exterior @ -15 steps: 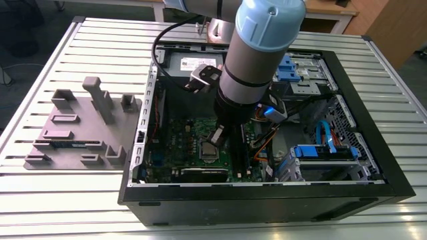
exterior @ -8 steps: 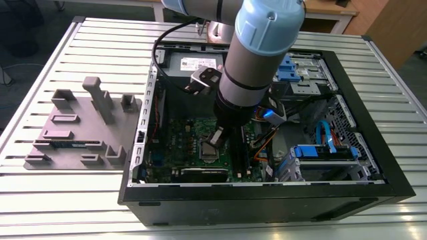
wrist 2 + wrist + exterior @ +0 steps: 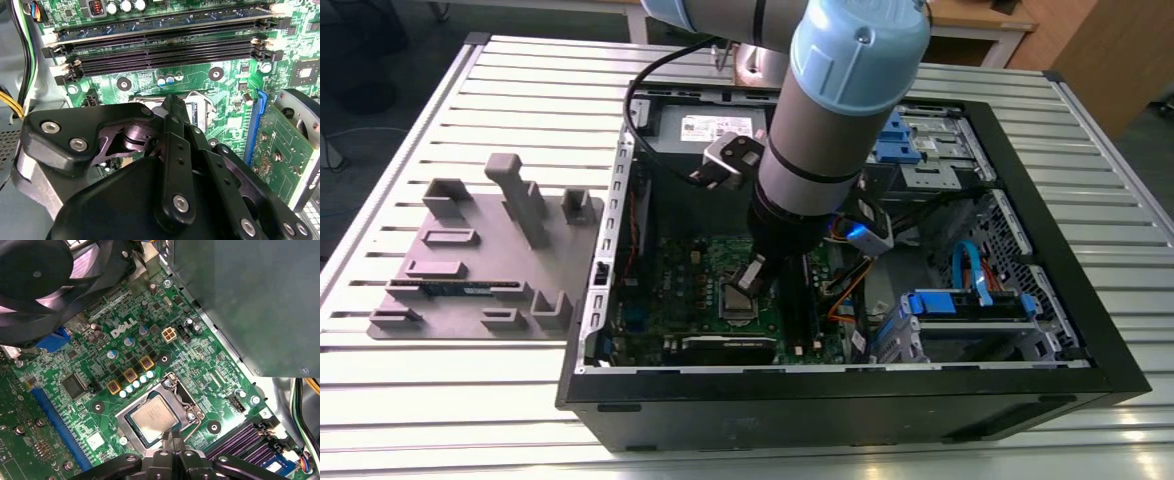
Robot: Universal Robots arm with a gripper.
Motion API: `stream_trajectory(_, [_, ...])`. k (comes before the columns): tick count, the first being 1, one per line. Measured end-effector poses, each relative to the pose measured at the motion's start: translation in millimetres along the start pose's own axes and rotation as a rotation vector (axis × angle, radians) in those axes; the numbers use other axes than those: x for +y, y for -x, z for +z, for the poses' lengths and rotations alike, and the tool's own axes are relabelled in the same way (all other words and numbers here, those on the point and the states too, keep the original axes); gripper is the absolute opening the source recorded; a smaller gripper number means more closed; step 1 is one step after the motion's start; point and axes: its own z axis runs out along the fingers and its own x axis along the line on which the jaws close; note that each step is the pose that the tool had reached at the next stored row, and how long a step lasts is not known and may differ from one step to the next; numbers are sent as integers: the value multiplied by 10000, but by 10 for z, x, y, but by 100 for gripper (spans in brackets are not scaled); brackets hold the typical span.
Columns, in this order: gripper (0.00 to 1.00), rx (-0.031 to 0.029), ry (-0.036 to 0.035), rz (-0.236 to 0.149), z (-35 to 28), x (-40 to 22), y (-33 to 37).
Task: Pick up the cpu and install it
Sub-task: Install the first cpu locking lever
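Note:
The cpu [image 3: 150, 417] is a small silver square lying flat in the open metal-framed socket [image 3: 169, 385] of the green motherboard [image 3: 200, 355]. In the first wrist view my gripper [image 3: 172, 436] has its black fingertips pressed together at the chip's near edge, with nothing between them. The second wrist view looks along the shut fingers [image 3: 172, 125] toward the socket [image 3: 197, 107]. In the exterior view the arm reaches down into the open computer case [image 3: 854, 400], with the gripper [image 3: 750, 278] just above the cpu [image 3: 739, 303].
Black memory slots [image 3: 165, 50] run beside the socket. A black fan [image 3: 35, 280] and a plug-in card [image 3: 285, 145] stand close by. Cables and blue drive brackets [image 3: 961, 300] fill the case on the exterior view's right. A grey fixture block [image 3: 480, 260] sits on the slatted table.

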Motion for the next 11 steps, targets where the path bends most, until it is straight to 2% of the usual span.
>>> stream_trajectory(6, [11,46,-36,138,0,-13,-18])
stream_trajectory(11, [11,46,-36,143,1,-14,-18])
